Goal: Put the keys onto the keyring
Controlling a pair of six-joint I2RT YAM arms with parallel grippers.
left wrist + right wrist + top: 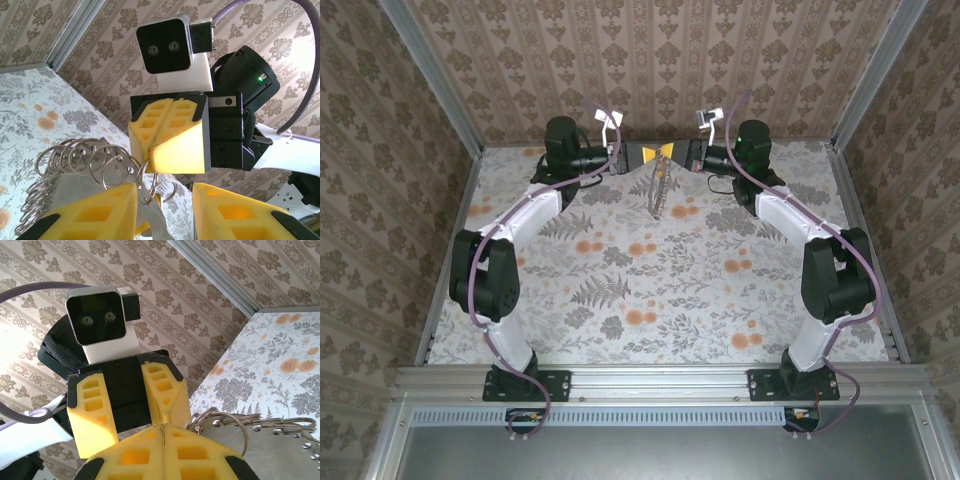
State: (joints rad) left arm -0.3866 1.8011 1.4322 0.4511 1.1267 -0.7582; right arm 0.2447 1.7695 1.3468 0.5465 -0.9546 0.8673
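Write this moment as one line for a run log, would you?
left pincer: open, raised | right pincer: shut, tip at rings | rings: bunch hanging between the pincers

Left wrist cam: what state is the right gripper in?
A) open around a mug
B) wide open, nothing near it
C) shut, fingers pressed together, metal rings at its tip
C: the right gripper has its yellow fingers closed flush along one seam, and a bunch of metal rings hangs at its tip.
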